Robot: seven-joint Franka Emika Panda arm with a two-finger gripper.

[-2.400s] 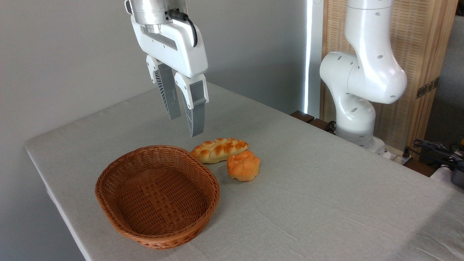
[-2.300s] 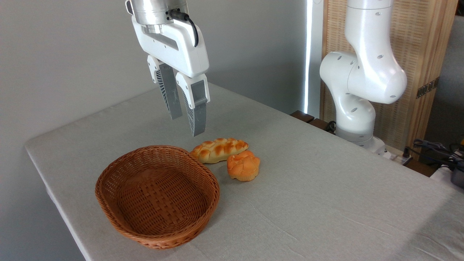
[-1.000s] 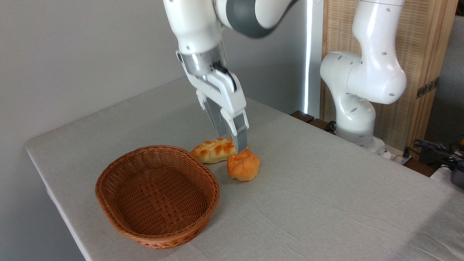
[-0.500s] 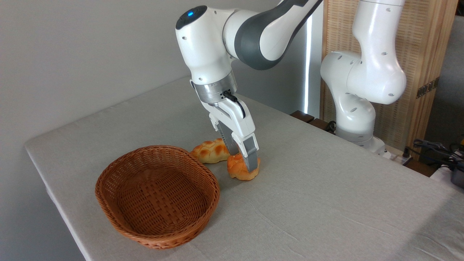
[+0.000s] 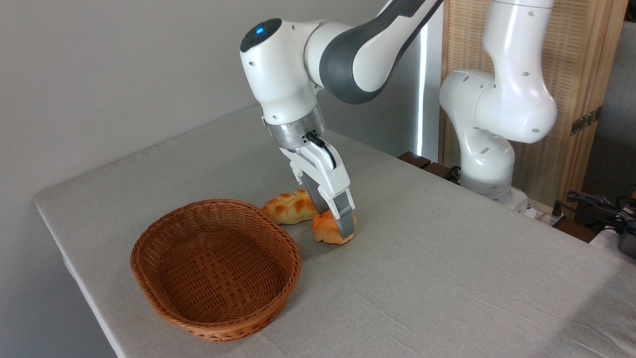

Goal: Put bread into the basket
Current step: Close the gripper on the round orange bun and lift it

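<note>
White gripper (image 5: 338, 224) astride bread (image 5: 326, 231)

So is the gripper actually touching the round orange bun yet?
Touching. In the fixed camera view the gripper straddles the bun: its near finger lies against the bun's right side, the other is down behind it, and the bun does not look pinched.

Gripper (image 5: 339, 223) fingers cover the middle and right of the bread (image 5: 325, 231); the contact between pads and crust is hidden, so closure cannot be judged. The right end of the braided loaf (image 5: 288, 207) lies behind the gripper. The arm (image 5: 348, 44) and the table (image 5: 447, 278) are cut by the frame edges.
</note>
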